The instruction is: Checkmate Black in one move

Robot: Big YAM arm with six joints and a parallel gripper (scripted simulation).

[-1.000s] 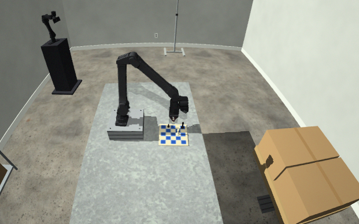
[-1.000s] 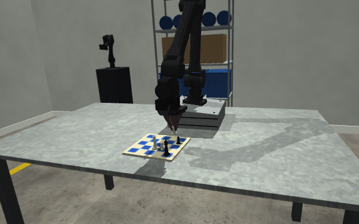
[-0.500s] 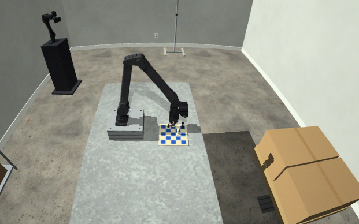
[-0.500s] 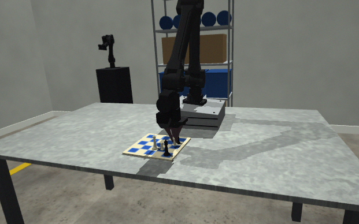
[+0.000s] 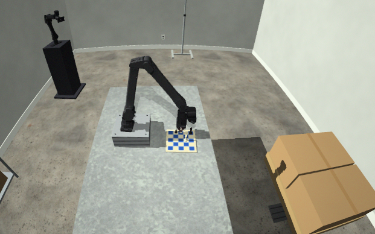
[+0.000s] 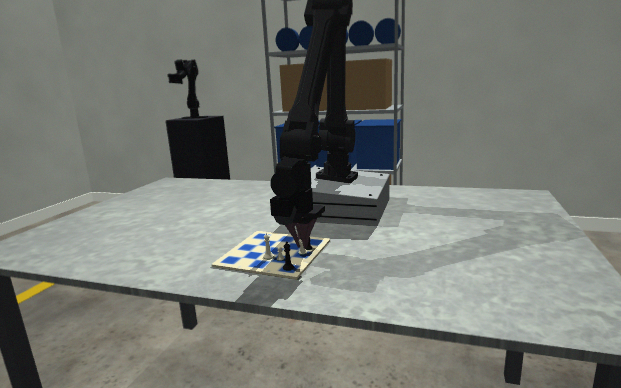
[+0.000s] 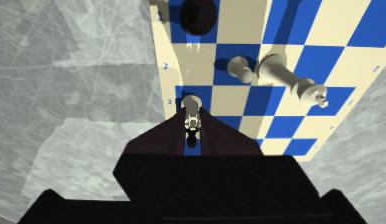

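The small blue and cream chessboard (image 5: 181, 141) lies on the grey table beside the arm's base. My gripper (image 7: 192, 112) is shut on a small white piece with a notched top (image 7: 192, 119). It holds the piece upright, low over the blue edge square marked 3. I cannot tell if its base touches the board. It also shows in the exterior view (image 6: 302, 247). A white king (image 7: 290, 81) and a white pawn (image 7: 239, 68) stand mid-board. A black piece (image 7: 198, 15) stands on an edge square ahead, and a tall black piece (image 6: 288, 257) stands at the board's near edge in the exterior view.
The arm's stepped grey base block (image 5: 131, 130) stands just left of the board. A large cardboard box (image 5: 320, 178) sits on the floor at the right. A shelf rack (image 6: 336, 85) and a black pedestal (image 6: 198, 147) stand behind the table.
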